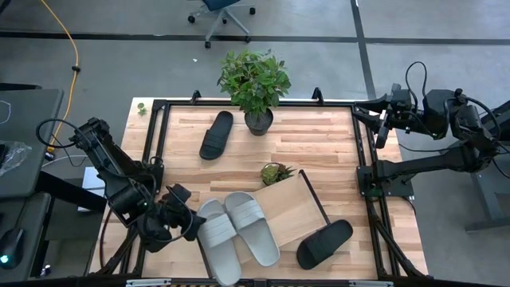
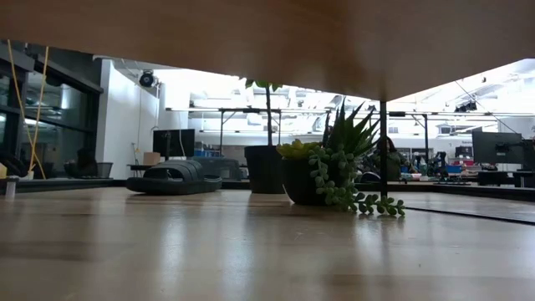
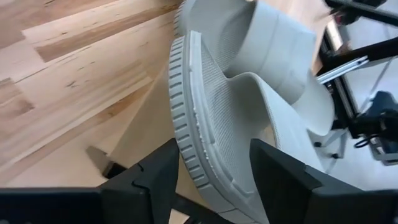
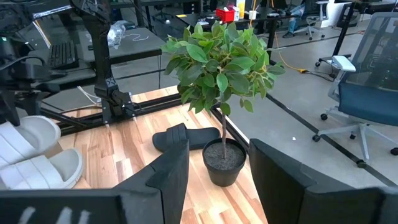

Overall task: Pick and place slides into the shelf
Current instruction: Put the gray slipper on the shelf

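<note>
Two light grey slides (image 1: 217, 239) (image 1: 251, 227) lie side by side at the near left end of the shelf (image 1: 299, 209), a light-wood tray set askew on the table. One black slide (image 1: 324, 243) lies across the shelf's near right corner. Another black slide (image 1: 216, 134) lies flat on the table at the far side. My left gripper (image 1: 191, 225) is at the left grey slide's outer edge; its open fingers (image 3: 214, 149) stand on either side of the slide's ribbed sole edge (image 3: 186, 143). My right gripper (image 1: 381, 127) (image 4: 217, 146) waits open at the far right. My left gripper has the left grey slide's ribbed sole edge (image 3: 183, 158) between its spread fingers, coming slanting down from the table's left. Whether either finger (image 3: 155, 177) still touches the sole, I cannot tell. The slide rests beside the other grey slide.
A leafy potted plant (image 1: 255, 84) stands at the table's far middle, and a small succulent (image 1: 276, 172) sits by the shelf's far corner. A black frame (image 1: 362, 159) rims the table. Bare wood lies between the far black slide and the shelf.
</note>
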{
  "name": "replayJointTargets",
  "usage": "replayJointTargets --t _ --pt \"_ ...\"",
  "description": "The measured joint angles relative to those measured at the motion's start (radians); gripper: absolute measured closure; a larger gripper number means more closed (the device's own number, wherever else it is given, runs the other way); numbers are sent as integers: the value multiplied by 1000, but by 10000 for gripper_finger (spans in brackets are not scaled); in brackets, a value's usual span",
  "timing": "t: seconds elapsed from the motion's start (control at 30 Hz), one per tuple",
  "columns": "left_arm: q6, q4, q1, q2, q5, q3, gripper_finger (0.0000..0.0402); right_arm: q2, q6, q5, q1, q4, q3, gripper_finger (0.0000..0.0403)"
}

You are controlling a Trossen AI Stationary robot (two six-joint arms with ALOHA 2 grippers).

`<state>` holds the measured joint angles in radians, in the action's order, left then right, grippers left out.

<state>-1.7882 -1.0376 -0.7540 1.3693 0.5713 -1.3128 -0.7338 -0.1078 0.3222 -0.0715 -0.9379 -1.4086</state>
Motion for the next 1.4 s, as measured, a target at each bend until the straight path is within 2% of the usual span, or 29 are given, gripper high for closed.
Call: replayJointTargets --t 0.73,0.9,1.03,1.4 --pt "186 -115 2 0 -82 0 211 0 -8 0 0 23 0 245" --pt "195 -130 2 0 -88 0 211 0 -8 10 0 28 0 245" --pt "193 -155 2 0 -133 0 211 0 -16 10 0 30 0 245" --pt "187 -223 2 -2 -134 0 211 0 -23 9 0 30 0 245"
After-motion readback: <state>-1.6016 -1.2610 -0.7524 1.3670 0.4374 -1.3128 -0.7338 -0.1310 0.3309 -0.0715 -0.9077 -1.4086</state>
